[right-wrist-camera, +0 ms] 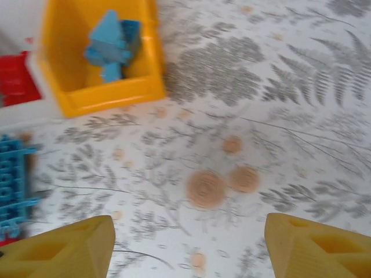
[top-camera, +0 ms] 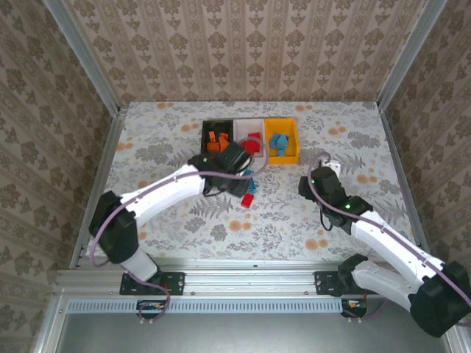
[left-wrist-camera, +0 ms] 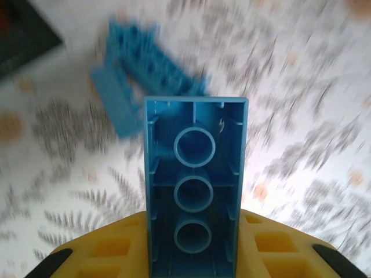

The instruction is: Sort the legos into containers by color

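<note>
Nearest us, the flower-patterned table (top-camera: pixel 165 220) runs out from the arm bases, closed in by papered walls (top-camera: pixel 243 51). Our left arm reaches forward and inward. Its left gripper (top-camera: pixel 239 170) sits just short of the bins, fingers narrowed on a light blue brick (left-wrist-camera: pixel 194 185) with its underside to the wrist camera. Just beside it a red brick (top-camera: pixel 248 198) lies loose. Our right arm is bent, and the right gripper (right-wrist-camera: pixel 188 243) has its fingers (right-wrist-camera: pixel 75 246) spread wide over bare cloth. Farthest off, in a row, are the black bin (top-camera: pixel 208 125) with orange bricks (top-camera: pixel 216 140), the white bin (top-camera: pixel 250 122) with red bricks (top-camera: pixel 252 143), and the yellow bin (top-camera: pixel 283 157) with blue bricks (top-camera: pixel 278 142).
</note>
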`<state>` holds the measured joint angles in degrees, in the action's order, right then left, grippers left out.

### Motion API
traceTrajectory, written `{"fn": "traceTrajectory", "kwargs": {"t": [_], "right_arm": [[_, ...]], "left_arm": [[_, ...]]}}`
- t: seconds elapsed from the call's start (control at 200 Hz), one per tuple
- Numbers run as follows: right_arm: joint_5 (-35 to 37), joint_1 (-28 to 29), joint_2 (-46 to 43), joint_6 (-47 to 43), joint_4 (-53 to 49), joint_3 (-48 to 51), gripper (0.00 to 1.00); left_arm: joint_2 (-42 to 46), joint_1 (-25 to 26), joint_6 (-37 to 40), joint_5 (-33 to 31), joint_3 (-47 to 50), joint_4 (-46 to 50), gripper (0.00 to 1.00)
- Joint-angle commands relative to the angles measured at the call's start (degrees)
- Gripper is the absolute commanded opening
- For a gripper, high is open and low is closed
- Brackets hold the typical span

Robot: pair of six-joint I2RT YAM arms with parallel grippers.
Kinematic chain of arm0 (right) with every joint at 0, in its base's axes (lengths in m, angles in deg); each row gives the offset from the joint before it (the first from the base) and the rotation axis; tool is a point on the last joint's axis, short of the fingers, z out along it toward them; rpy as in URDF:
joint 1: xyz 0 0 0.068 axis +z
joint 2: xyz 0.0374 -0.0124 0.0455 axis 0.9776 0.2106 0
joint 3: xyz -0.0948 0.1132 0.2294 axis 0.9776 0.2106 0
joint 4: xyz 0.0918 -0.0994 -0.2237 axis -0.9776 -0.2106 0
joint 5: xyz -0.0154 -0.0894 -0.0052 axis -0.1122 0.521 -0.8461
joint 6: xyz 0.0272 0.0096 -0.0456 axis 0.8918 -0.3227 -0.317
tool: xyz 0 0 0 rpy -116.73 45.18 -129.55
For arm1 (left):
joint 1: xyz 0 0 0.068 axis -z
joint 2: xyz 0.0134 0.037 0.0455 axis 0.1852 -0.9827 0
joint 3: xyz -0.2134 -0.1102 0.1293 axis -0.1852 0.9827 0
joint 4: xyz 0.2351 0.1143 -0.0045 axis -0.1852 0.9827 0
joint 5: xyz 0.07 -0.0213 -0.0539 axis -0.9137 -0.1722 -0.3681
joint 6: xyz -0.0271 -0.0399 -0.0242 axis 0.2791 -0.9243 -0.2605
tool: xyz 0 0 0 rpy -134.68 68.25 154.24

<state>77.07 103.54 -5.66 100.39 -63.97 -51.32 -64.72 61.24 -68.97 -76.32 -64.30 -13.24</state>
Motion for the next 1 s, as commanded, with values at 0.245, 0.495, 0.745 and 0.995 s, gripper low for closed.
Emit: {"fn": "traceTrajectory", "kwargs": {"t": [0.245,0.495,0.745,0.995], "right_arm": [[-3.5,-5.4,-11.3,3.0,-6.6,6.9,1.00],[-5.2,-5.7,-16.4,3.1,-8.1,8.6,1.00],[-7.6,-5.7,-16.1,2.6,-7.4,9.5,1.00],[-10.5,-5.7,-15.9,3.0,-7.3,9.0,1.00]], "left_arm": [[-35.6,-3.2,5.8,9.4,-50.4,11.1,0.28],[-53.2,-6.8,3.7,12.5,-74.5,14.8,0.29],[-52.5,-8.3,2.6,18.8,-70.0,6.8,0.46],[-51.0,-8.1,1.4,17.4,-68.9,6.2,0.82]]}}
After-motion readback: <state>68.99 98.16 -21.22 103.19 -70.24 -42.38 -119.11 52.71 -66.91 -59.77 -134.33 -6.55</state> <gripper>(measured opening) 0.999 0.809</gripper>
